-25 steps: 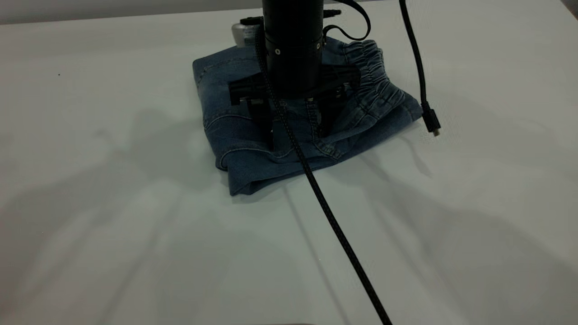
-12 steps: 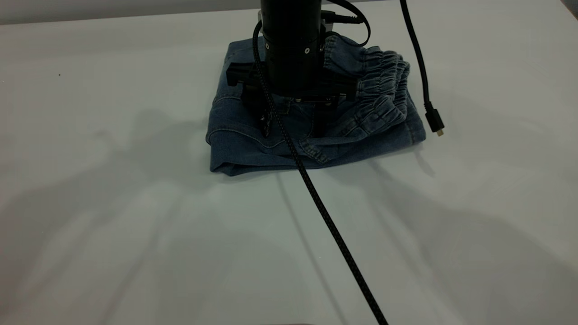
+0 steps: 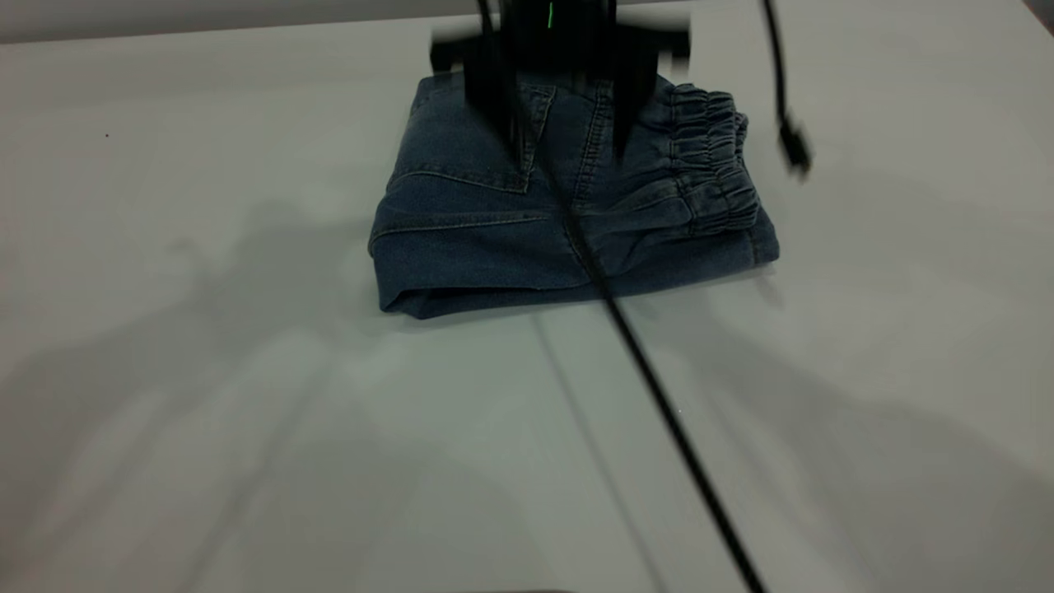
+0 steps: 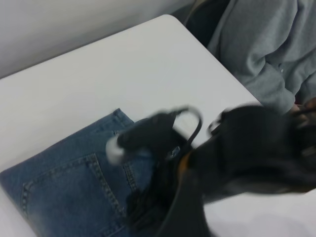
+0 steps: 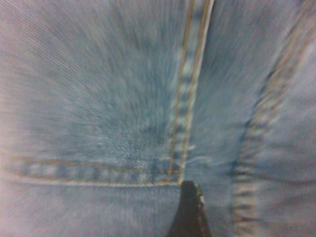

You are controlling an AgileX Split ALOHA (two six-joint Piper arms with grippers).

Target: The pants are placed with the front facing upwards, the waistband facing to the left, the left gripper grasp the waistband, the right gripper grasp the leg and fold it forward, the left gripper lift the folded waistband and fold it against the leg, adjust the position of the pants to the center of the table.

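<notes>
The pants (image 3: 494, 239) lie folded into a compact blue denim packet on the white table (image 3: 247, 412), toward its far middle. The ruched waistband (image 3: 712, 156) lies on top at the packet's right side, and a back pocket (image 3: 469, 148) faces up. My right gripper (image 3: 560, 123) hovers just above the far part of the packet, open, fingers wide apart and holding nothing. One fingertip (image 5: 188, 210) shows over the pocket stitching in the right wrist view. The left wrist view shows the pants (image 4: 64, 192) and the right arm (image 4: 237, 148) above them. The left gripper is out of view.
A black braided cable (image 3: 659, 395) runs from the right arm across the packet's front edge toward the near side. A loose cable plug (image 3: 795, 152) hangs right of the waistband. A person's grey sleeve (image 4: 266, 44) is beyond the table's corner.
The right gripper pressed on the packet and turned and slid it to the right. It has since lifted off toward the far side, and the packet lies flatter.
</notes>
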